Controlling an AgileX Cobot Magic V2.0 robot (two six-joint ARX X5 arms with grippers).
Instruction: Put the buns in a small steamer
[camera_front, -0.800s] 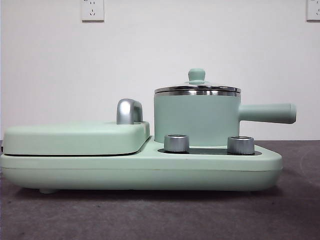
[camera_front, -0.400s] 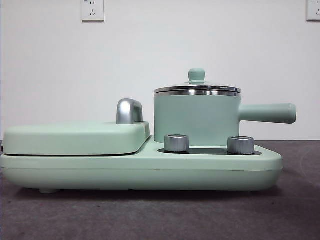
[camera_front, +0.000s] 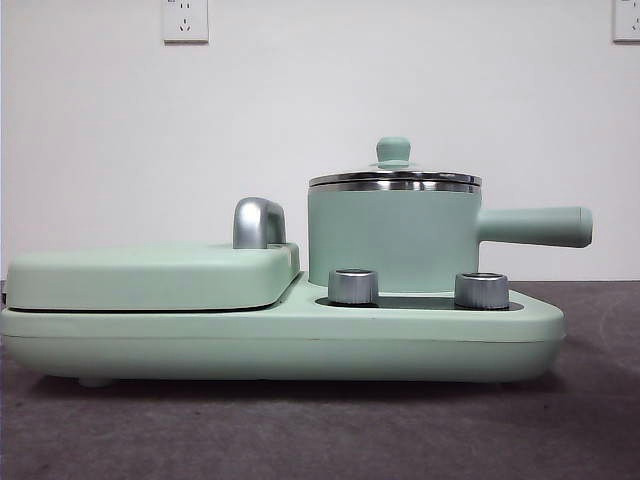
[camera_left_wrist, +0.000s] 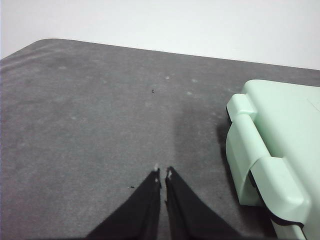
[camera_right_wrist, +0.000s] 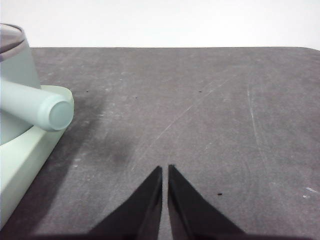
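The small steamer (camera_front: 394, 236), a mint-green pot with a steel rim, stands on the right half of a mint-green cooker base (camera_front: 280, 340). Its lid with the green knob (camera_front: 393, 150) is on. Its straight handle (camera_front: 535, 226) points right and also shows in the right wrist view (camera_right_wrist: 37, 105). No buns show in any view. My left gripper (camera_left_wrist: 163, 175) is shut and empty over bare table beside the cooker's left end. My right gripper (camera_right_wrist: 165, 171) is shut and empty over bare table to the right of the pot handle.
A flat mint-green griddle lid (camera_front: 150, 275) with a chrome handle (camera_front: 258, 222) covers the cooker's left half; its end shows in the left wrist view (camera_left_wrist: 272, 150). Two steel knobs (camera_front: 353, 286) sit on the front of the base. The table is dark grey (camera_right_wrist: 200, 110).
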